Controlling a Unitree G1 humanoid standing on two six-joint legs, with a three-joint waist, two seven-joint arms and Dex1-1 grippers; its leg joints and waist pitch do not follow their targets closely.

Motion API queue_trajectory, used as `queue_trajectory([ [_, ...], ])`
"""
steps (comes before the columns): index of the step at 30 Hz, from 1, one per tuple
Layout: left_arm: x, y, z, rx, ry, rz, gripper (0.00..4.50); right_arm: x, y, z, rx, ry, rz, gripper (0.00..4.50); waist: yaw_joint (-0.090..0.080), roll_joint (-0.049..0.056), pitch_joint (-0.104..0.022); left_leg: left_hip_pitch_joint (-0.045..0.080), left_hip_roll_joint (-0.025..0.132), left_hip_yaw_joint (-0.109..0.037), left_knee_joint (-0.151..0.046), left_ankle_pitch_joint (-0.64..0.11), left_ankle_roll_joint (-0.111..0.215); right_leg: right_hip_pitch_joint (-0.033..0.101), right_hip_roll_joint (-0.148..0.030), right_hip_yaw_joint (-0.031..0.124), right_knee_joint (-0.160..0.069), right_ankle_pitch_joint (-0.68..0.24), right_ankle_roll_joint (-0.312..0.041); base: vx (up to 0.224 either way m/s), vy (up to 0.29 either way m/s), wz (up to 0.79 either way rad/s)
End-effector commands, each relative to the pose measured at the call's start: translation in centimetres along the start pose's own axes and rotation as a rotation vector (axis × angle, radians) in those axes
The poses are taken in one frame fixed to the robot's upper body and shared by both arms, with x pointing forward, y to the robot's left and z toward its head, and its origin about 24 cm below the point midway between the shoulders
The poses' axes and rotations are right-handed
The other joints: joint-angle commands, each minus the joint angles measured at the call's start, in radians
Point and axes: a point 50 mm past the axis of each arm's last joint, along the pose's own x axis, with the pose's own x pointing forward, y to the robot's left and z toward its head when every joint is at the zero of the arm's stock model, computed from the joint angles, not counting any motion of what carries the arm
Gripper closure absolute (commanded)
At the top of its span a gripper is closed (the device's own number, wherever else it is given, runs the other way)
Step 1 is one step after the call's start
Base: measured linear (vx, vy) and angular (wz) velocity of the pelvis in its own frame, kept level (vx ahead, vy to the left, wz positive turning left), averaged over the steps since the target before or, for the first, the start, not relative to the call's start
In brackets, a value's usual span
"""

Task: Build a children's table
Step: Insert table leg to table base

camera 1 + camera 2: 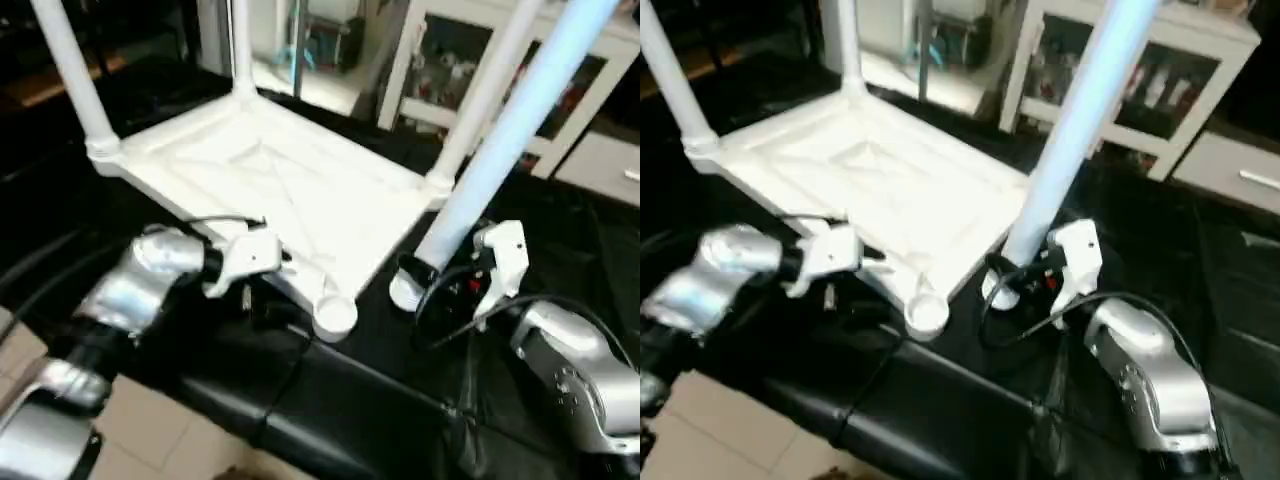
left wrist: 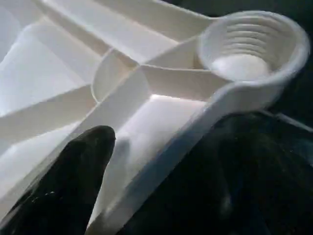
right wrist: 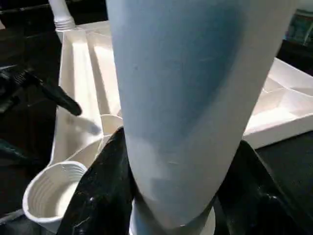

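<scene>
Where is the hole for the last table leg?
The empty socket is at the near corner of the upside-down table top, between the two arms. The left gripper is beside it, and the loose leg in the right gripper stands just right.

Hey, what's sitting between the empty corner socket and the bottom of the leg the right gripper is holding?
Nothing: between the empty socket and the base of the held leg the left eye view shows bare black cloth. The right gripper clamps that leg.
</scene>
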Motion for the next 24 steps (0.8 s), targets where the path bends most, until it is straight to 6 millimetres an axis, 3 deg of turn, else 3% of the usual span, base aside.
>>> queue_trajectory([
  [1, -0.3, 0.7, 1.0, -0.027, -0.075, 0.077, 0.1, -0.4, -0.2, 0.9, -0.025, -0.036, -0.029, 2.65, 0.004, 0.028, -0.071, 0.014, 0.123, -0.056, -0.066, 0.009, 0.057, 0.059, -0.147, 0.091, -0.046, 0.127, -0.215, 0.0, 0.0, 0.0],
  [2, -0.3, 0.6, 1.3, -0.089, -0.144, 0.139, 0.1, -0.5, -0.3, 1.0, -0.015, -0.05, -0.055, 2.65, 0.005, 0.035, -0.07, 0.014, 0.124, -0.058, -0.066, -0.01, 0.044, 0.059, -0.146, 0.09, -0.046, 0.111, -0.219, 0.0, 0.0, 0.0],
  [4, -0.6, 0.1, 1.8, -0.241, -0.345, 0.352, 0.1, -0.8, -0.6, 0.7, 0.01, -0.061, -0.188, 2.65, 0.003, 0.026, -0.065, 0.005, 0.129, -0.059, -0.068, -0.055, 0.01, 0.066, -0.154, 0.094, -0.048, 0.072, -0.242, 0.0, 0.0, 0.0],
  [5, -0.6, -0.1, 1.6, -0.26, -0.35, 0.383, 0.1, -0.9, -0.5, 0.6, 0.019, -0.064, -0.197, 2.65, 0.003, 0.023, -0.063, 0.008, 0.128, -0.056, -0.069, -0.068, 0.008, 0.064, -0.153, 0.094, -0.054, 0.042, -0.241, 0.0, 0.0, 0.0],
  [6, -0.5, -0.8, 1.1, -0.322, -0.356, 0.479, 0.1, -1.0, -0.2, 0.2, 0.046, -0.076, -0.222, 2.65, 0.003, 0.03, -0.061, 0.008, 0.125, -0.053, -0.065, -0.096, 0.004, 0.062, -0.151, 0.096, -0.063, -0.026, -0.233, 0.0, 0.0, 0.0],
  [8, -0.1, -2.6, 0.5, -0.45, -0.391, 0.606, 0.1, -1.3, 0.6, -1.0, 0.071, -0.037, -0.232, 2.65, 0.005, 0.026, -0.058, 0.004, 0.119, -0.053, -0.065, -0.112, 0.012, 0.065, -0.147, 0.096, -0.077, -0.121, -0.195, 0.0, 0.0, 0.0],
  [9, -0.1, -2.9, 0.3, -0.482, -0.389, 0.642, 0.1, -1.3, 0.7, -1.2, 0.077, -0.032, -0.231, 2.65, 0.009, 0.021, -0.051, -0.006, 0.111, -0.049, -0.056, -0.121, 0.034, 0.07, -0.173, 0.109, -0.093, -0.19, -0.192, 0.0, 0.0, 0.0],
  [10, 0.0, -3.5, 0.4, -0.525, -0.404, 0.685, 0.1, -1.3, 0.9, -1.5, 0.091, -0.028, -0.23, 2.65, 0.025, 0.029, -0.054, 0.046, 0.104, -0.012, -0.008, -0.143, 0.01, 0.035, -0.173, 0.178, -0.145, -0.357, -0.159, 0.0, 0.0, 0.0],
  [11, 0.0, -3.9, 0.5, -0.554, -0.416, 0.711, 0.1, -1.3, 1.1, -1.6, 0.1, -0.025, -0.23, 2.65, 0.034, 0.016, -0.048, 0.039, 0.09, -0.015, 0.01, -0.173, -0.016, 0.046, -0.174, 0.209, -0.137, -0.407, -0.161, 0.0, 0.0, 0.0],
  [12, 0.0, -4.1, 0.7, -0.563, -0.42, 0.741, 0.1, -1.2, 1.1, -1.7, 0.107, -0.027, -0.228, 2.65, 0.056, 0.001, -0.038, -0.001, 0.077, -0.043, 0.046, -0.16, -0.018, 0.086, -0.205, 0.27, -0.156, -0.505, -0.176, -0.035, 0.062, -0.51],
  [13, 0.0, -4.3, 1.0, -0.564, -0.427, 0.769, 0.1, -1.1, 1.2, -1.7, 0.113, -0.03, -0.226, 2.65, 0.082, 0.006, -0.034, -0.007, 0.066, -0.071, 0.086, -0.161, -0.027, 0.084, -0.213, 0.328, -0.171, -0.574, -0.191, -0.038, 0.112, -0.6],
  [14, 0.0, -4.5, 1.3, -0.573, -0.433, 0.781, 0.1, -1.0, 1.2, -1.6, 0.113, -0.033, -0.225, 2.65, 0.094, 0.011, -0.035, -0.011, 0.059, -0.081, 0.095, -0.164, -0.032, 0.084, -0.205, 0.345, -0.17, -0.586, -0.2, -0.038, 0.112, -0.6],
  [15, -0.2, -4.6, 1.5, -0.578, -0.425, 0.82, 0.1, -0.7, 1.3, -1.5, 0.115, -0.038, -0.223, 2.65, 0.1, 0.0, -0.03, -0.011, 0.039, -0.095, 0.097, -0.177, -0.044, 0.076, -0.151, 0.365, -0.164, -0.59, -0.202, -0.059, 0.156, -0.51],
  [16, -0.3, -4.7, 1.7, -0.582, -0.417, 0.848, 0.1, -0.6, 1.3, -1.4, 0.117, -0.041, -0.223, 2.65, 0.088, -0.007, -0.025, 0.012, 0.022, -0.086, 0.062, -0.189, -0.045, 0.048, -0.078, 0.353, -0.16, -0.596, -0.173, -0.033, 0.088, -0.25],
  [17, -0.3, -4.7, 1.7, -0.588, -0.417, 0.857, 0.1, -0.5, 1.3, -1.3, 0.116, -0.043, -0.221, 2.65, 0.081, -0.003, -0.026, 0.026, 0.016, -0.08, 0.034, -0.2, -0.037, 0.033, -0.044, 0.345, -0.155, -0.599, -0.145, -0.078, 0.206, -0.47],
  [18, -0.5, -4.9, 1.7, -0.59, -0.392, 0.887, 0.1, -0.2, 1.2, -1.0, 0.11, -0.048, -0.214, 2.65, 0.066, 0.017, -0.037, 0.02, 0.034, -0.096, -0.063, -0.179, 0.081, 0.017, -0.016, 0.25, -0.11, -0.479, -0.124, -0.076, 0.277, -0.15],
  [19, -0.5, -5.1, 1.6, -0.573, -0.371, 0.889, 0.1, -0.1, 1.1, -0.9, 0.1, -0.045, -0.209, 2.65, 0.007, 0.028, -0.044, 0.062, 0.076, -0.109, -0.096, -0.323, 0.122, -0.03, 0.029, 0.162, -0.058, -0.37, -0.116, -0.11, 0.413, -0.13],
  [20, -0.5, -5.2, 1.6, -0.563, -0.352, 0.894, 0.1, 0.0, 1.1, -0.8, 0.094, -0.041, -0.205, 2.65, -0.016, 0.037, -0.053, 0.051, 0.094, -0.126, -0.11, -0.343, 0.111, -0.02, 0.027, 0.136, -0.028, -0.256, -0.107, -0.064, 0.295, 0.09],
  [21, -0.6, -5.2, 1.6, -0.554, -0.338, 0.902, 0.1, 0.1, 1.1, -0.8, 0.09, -0.039, -0.204, 2.65, -0.028, 0.055, -0.058, 0.024, 0.115, -0.145, -0.126, -0.364, 0.013, -0.007, 0.018, 0.104, 0.005, -0.057, -0.062, -0.08, 0.259, 0.12],
  [22, -0.6, -5.2, 1.7, -0.553, -0.334, 0.912, 0.1, 0.1, 1.0, -0.7, 0.088, -0.04, -0.203, 2.65, -0.043, 0.066, -0.07, 0.043, 0.143, -0.174, -0.122, -0.278, -0.11, -0.003, 0.011, 0.082, 0.009, 0.036, -0.038, -0.061, 0.198, 0.13],
  [23, -0.6, -5.1, 1.7, -0.562, -0.334, 0.922, 0.1, 0.1, 0.9, -0.6, 0.09, -0.043, -0.205, 2.65, -0.05, 0.071, -0.062, 0.034, 0.169, -0.186, -0.131, -0.219, -0.152, -0.005, 0.005, 0.076, 0.016, 0.027, -0.021, -0.061, 0.198, 0.13],
  [24, -0.7, -4.9, 1.9, -0.571, -0.34, 0.939, 0.1, 0.2, 0.8, -0.5, 0.091, -0.044, -0.207, 2.65, -0.056, 0.073, -0.069, 0.047, 0.21, -0.217, -0.136, -0.092, -0.183, -0.027, 0.002, 0.059, 0.052, -0.04, 0.017, -0.033, 0.117, 0.04],
])
